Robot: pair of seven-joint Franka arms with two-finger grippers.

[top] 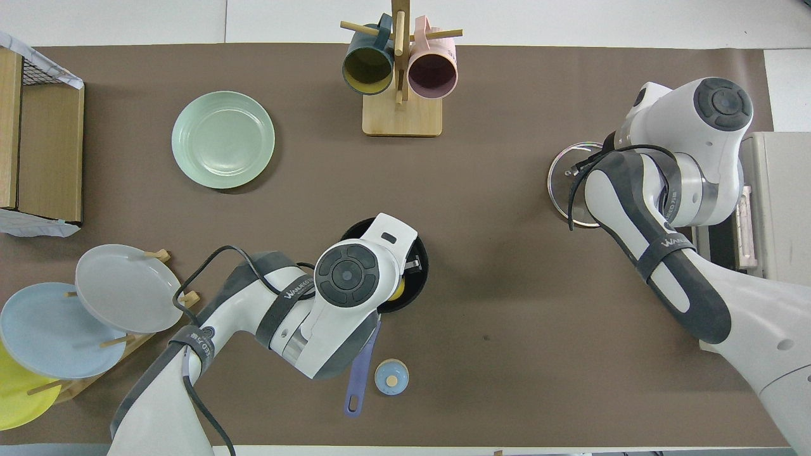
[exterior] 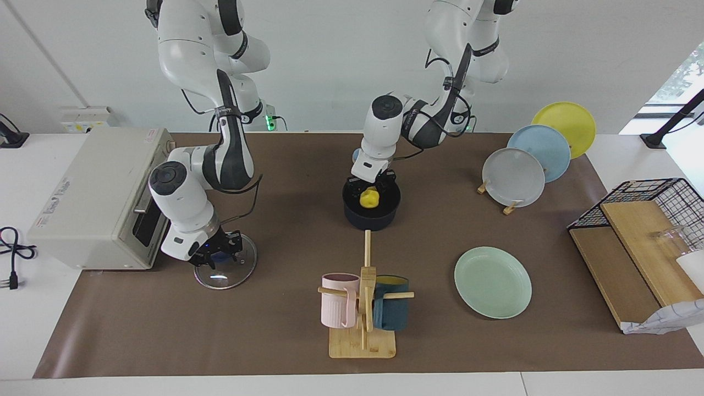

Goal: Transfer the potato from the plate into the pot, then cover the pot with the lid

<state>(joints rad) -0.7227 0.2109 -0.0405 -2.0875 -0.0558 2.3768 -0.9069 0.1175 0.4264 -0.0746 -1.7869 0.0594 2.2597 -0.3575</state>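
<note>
Resting in pot (exterior: 372, 207), potato (exterior: 369, 197); left tool (exterior: 373, 180) above it, jaw state unclear. Right tool (exterior: 215, 256) at lid (exterior: 225, 268) knob, grip unclear. Plate (exterior: 493, 282) bare.

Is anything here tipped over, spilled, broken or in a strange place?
Nothing stands out. The potato lies in the upright pot, the lid lies flat beside the toaster oven, and the plate is bare.

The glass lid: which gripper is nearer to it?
Right. The right gripper is down at the lid's knob; the left gripper is over the pot, by the potato.
</note>
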